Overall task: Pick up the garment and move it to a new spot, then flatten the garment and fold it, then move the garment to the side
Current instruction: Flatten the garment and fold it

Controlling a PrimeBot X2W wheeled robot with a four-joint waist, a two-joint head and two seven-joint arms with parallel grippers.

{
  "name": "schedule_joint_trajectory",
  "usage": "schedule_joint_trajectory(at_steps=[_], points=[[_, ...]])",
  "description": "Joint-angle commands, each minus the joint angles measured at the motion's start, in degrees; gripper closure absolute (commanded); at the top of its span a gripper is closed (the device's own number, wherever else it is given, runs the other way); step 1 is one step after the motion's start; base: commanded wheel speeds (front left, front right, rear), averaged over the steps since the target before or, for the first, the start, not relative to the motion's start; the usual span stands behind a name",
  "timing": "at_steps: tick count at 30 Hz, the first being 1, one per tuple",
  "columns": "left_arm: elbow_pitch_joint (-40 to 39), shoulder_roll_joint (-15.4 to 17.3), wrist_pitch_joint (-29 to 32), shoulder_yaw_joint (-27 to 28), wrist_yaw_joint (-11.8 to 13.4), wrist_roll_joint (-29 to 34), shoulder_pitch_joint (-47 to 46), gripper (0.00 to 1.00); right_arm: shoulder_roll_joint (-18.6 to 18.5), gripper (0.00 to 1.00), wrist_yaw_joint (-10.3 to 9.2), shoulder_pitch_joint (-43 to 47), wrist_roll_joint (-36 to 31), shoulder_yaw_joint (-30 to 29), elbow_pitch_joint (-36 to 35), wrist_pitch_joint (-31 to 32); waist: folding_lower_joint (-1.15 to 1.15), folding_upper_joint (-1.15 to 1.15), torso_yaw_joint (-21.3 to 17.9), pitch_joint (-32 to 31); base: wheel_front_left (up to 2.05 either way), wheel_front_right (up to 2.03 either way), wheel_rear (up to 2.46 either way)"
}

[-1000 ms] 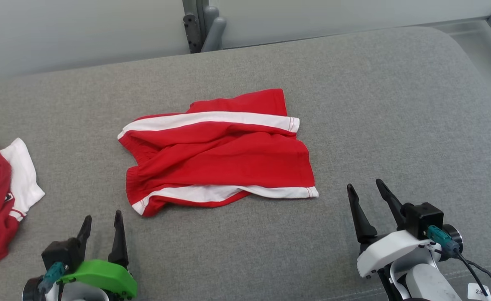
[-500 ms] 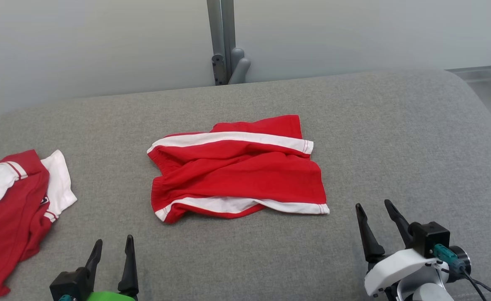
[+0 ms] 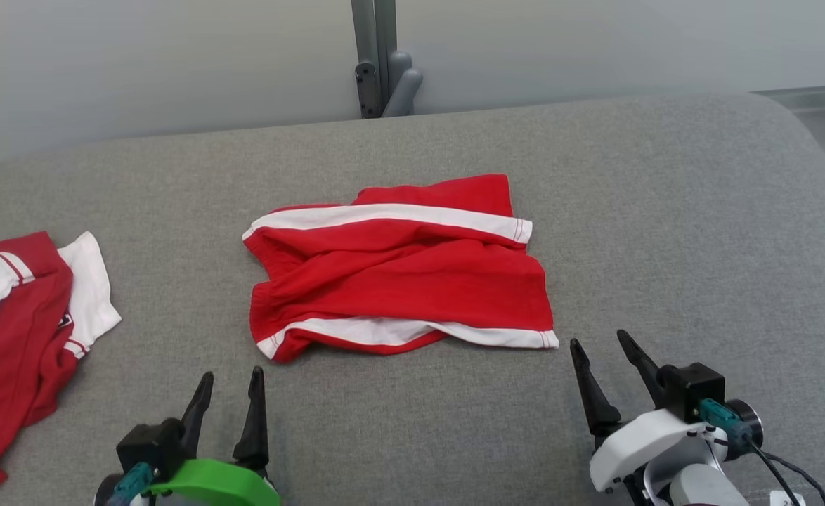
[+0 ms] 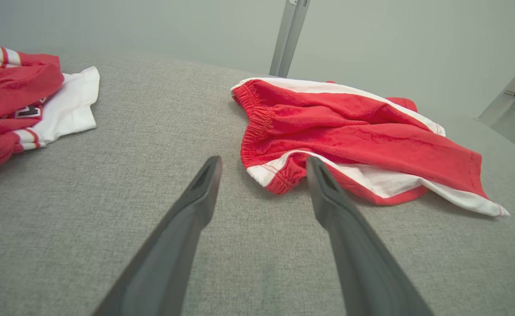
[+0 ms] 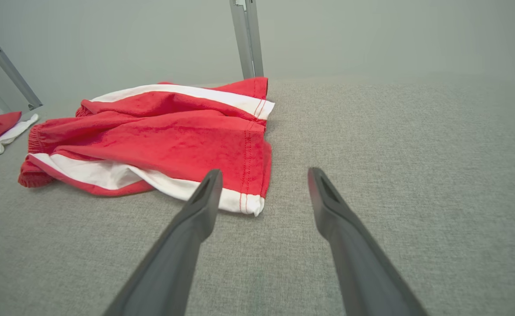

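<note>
The left tool (image 3: 232,373) and right tool (image 3: 598,338) have both edged closer to the red shorts (image 3: 398,274), fingers spread wide, empty.

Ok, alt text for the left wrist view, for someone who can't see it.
Rumpled red shorts with white stripes lie on a grey fabric surface, just beyond the open left gripper. Another red-and-white garment lies upper left.

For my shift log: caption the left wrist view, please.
Open left claw aimed at the near corner of rumpled red-and-white shorts on grey cushion.
</note>
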Motion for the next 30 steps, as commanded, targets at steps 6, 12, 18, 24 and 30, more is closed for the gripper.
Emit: schedule_joint_trajectory(at_steps=[6, 12, 18, 24, 30], points=[[0.8, 0.2, 0.0, -2.1, -0.1, -1.4, -4.7, 0.0, -0.5, 0.0, -0.02, -5.0, 1.0, 2.7, 4.1, -0.2, 0.0, 0.0, 1.1, 6.9, 0.0, 0.0, 0.0], [1.4, 0.2, 0.0, -3.0, -0.1, -1.5, -6.3, 0.0, -0.6, 0.19, -0.02, -7.3, 2.1, 3.3, 7.4, -0.2, 0.0, 0.0, 1.8, 9.0, 0.0, 0.0, 0.0], [1.4, 0.2, 0.0, -2.8, -0.1, -0.7, -7.0, 0.0, -0.6, 0.51, -0.02, -8.6, 2.6, 3.8, 8.4, -0.2, 0.0, 0.0, 2.4, 10.5, 0.0, 0.0, 0.0], [1.2, 0.2, 0.0, -3.1, -0.1, -0.6, -7.7, 0.0, -0.8, 0.49, -0.02, -10.0, 2.8, 3.2, 9.9, -0.2, 0.0, 0.0, 3.3, 12.0, 0.0, 0.0, 0.0], [1.1, 0.2, 0.0, -3.1, -0.1, -0.3, -7.9, 0.0, -0.7, 0.72, -0.02, -10.7, 2.8, 3.0, 11.3, -0.1, 0.0, 0.0, 3.9, 12.8, 0.0, 0.0, 0.0]])
